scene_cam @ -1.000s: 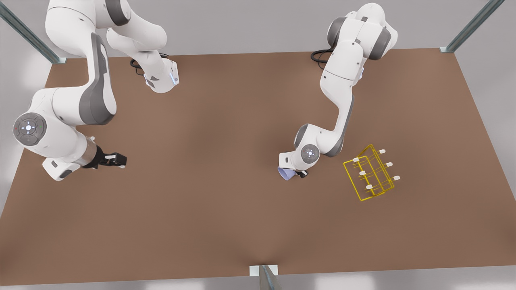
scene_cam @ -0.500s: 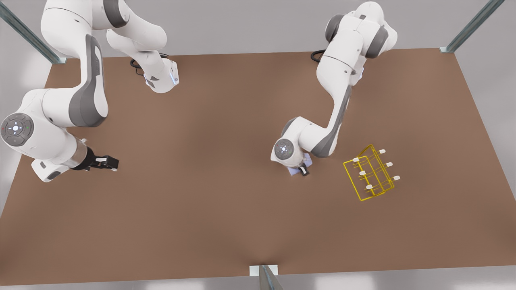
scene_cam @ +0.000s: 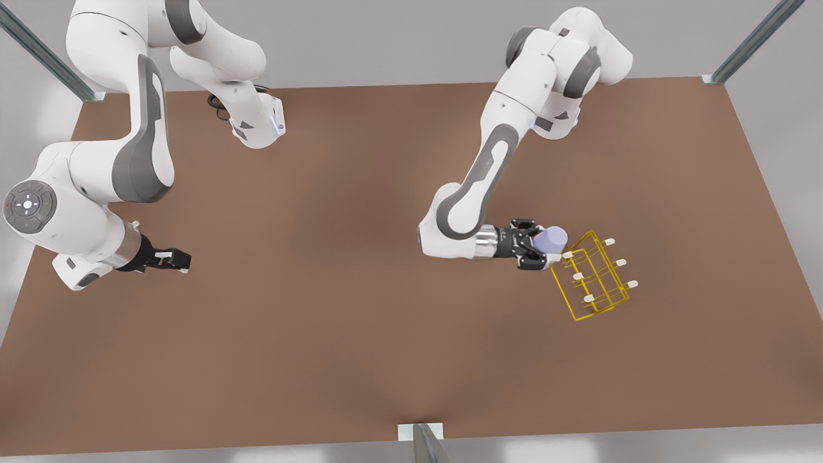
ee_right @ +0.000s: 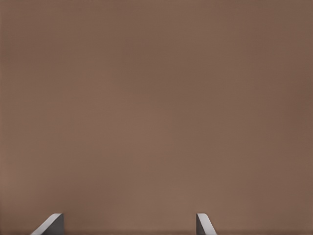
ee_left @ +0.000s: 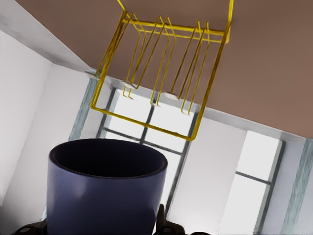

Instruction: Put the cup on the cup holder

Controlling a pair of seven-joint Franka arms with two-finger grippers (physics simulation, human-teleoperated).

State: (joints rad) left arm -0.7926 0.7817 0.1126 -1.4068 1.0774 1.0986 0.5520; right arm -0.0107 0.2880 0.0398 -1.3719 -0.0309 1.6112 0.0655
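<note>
left claw [scene_cam: 539,251] grips cup [scene_cam: 551,240] beside cup holder [scene_cam: 595,280] | right claw [scene_cam: 175,258] waits, open, apparently empty | brown counter [scene_cam: 360,334], grey walls

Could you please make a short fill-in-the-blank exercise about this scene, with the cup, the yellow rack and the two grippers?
1. The left gripper is shut on the lavender-blue ____.
2. The cup holder is made of thin wire of ____ colour.
3. The right gripper, at the front view's left, waits with its jaws ____ above the table.
4. The cup is held beside the holder, not yet on a ____.

Missing words: cup; yellow; open; peg
</note>
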